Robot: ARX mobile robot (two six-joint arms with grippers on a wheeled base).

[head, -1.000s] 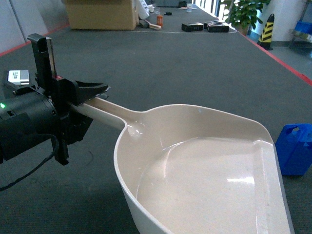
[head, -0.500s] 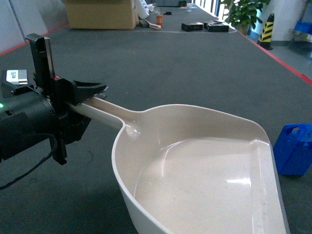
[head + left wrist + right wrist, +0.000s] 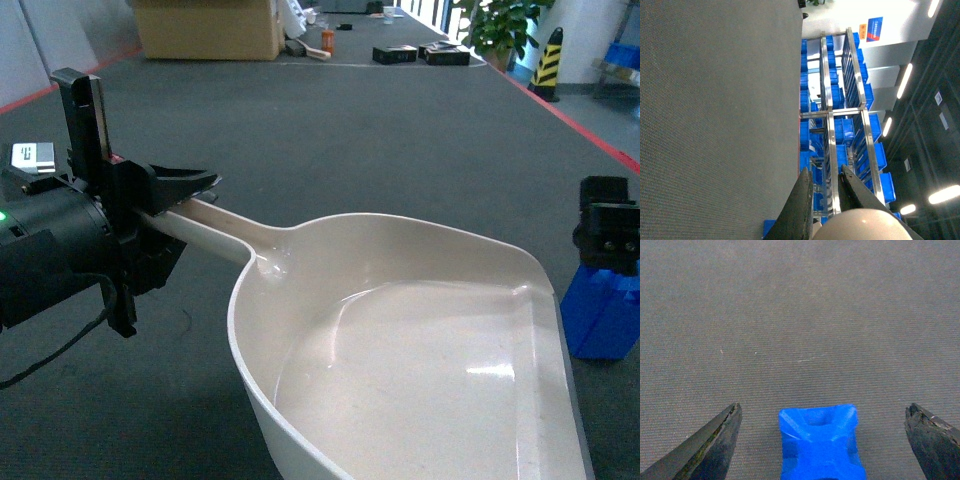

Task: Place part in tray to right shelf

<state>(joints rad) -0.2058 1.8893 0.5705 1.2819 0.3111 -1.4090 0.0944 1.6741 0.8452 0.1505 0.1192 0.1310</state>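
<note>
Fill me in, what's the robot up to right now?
The left gripper is shut on the handle of the beige tray, holding it out over the grey table. The tray is empty. The right gripper is open above the blue part, which lies on the table just right of the tray, not yet grasped.

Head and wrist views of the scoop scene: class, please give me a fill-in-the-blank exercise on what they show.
1. The left gripper is shut on the tray's ____.
2. The tray holds ____.
3. The blue part lies on the grey ____.
4. The right gripper's jaws stand ____ on either side of the part.

Missing words: handle; nothing; table; open
</note>
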